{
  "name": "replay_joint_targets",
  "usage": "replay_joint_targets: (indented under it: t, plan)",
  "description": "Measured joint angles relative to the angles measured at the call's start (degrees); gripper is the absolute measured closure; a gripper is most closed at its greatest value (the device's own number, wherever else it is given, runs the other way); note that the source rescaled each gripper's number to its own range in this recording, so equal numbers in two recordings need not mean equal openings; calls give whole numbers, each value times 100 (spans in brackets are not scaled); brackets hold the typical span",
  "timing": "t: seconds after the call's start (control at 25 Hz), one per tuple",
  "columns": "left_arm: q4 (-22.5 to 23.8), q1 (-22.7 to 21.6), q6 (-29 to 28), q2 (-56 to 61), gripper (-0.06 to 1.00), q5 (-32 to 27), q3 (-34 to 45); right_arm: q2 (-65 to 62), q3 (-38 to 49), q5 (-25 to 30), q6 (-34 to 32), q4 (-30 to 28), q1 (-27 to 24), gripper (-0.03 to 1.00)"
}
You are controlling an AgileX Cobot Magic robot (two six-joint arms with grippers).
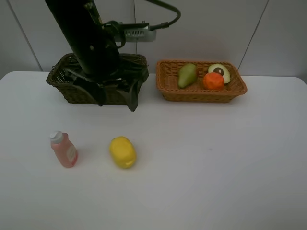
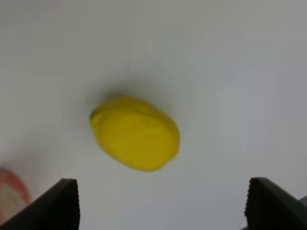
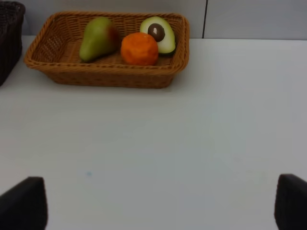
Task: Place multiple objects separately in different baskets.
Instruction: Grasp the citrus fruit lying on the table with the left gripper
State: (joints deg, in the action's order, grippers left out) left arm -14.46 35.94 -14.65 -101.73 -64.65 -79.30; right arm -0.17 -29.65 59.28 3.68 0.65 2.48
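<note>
A yellow lemon (image 1: 123, 152) lies on the white table next to a pink bottle (image 1: 64, 149) at the front left. My left gripper (image 1: 116, 99) hangs open and empty in front of the dark basket (image 1: 58, 78), above and behind the lemon. The left wrist view shows the lemon (image 2: 135, 133) between the open fingers, apart from them, with the pink bottle (image 2: 9, 194) at the edge. The light orange basket (image 1: 201, 94) holds a pear (image 1: 187, 75), an orange (image 1: 213, 81) and an avocado half (image 1: 220, 72). My right gripper (image 3: 158, 206) is open and empty. The cup and other bottles are hidden.
My left arm covers most of the dark basket's inside. The right wrist view shows the light basket (image 3: 105, 76) with the pear (image 3: 97, 38), orange (image 3: 139, 48) and avocado half (image 3: 158, 34), and a corner of the dark basket (image 3: 9, 43).
</note>
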Motion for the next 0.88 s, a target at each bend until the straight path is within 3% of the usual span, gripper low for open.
replay_joint_targets:
  t: [0.28,0.44,0.64,0.88]
  plan:
    - [-296,89,-942,-533,3,304,0,0,0,0,0,0,0,-3]
    - [-202,89,-1818,-704,3,446,0,0,0,0,0,0,0,-3]
    - [679,248,-2788,-715,3,538,0,0,0,0,0,0,0,-3]
    - [1682,853,-4024,-715,3,432,0,0,0,0,0,0,0,-3]
